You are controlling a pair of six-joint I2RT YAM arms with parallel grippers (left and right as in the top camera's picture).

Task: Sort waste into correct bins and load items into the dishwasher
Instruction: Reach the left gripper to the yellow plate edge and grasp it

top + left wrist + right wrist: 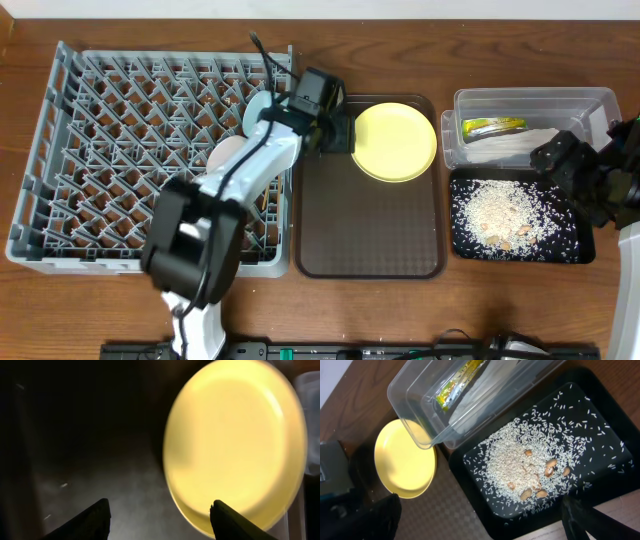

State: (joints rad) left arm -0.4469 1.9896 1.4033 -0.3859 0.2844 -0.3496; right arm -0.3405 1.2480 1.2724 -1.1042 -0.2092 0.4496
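Note:
The round yellow plate [395, 140] lies at the far right of the brown serving tray [370, 230]. My left gripper [343, 128] is open at the plate's left edge. In the left wrist view [157, 505] one finger overlaps the plate's [235, 445] rim without gripping it. The snack wrapper [492, 127] and the white tissue [515, 147] lie in the clear tub [530, 95]. Rice scraps [500, 210] cover the black tray [570, 248]. My right gripper [560, 165] is open and empty above the black tray [600, 405]. A light-blue bowl [253, 112] and a white bowl [228, 153] sit in the dish rack [120, 130], partly hidden by my left arm. Chopsticks show in the rack.
The brown tray [435, 515] holds only the plate [405, 465]. The clear tub [415, 415] with the wrapper [457, 385] stands right behind the black tray, whose rice [515, 460] includes a few brown bits. My left arm crosses the rack's right side.

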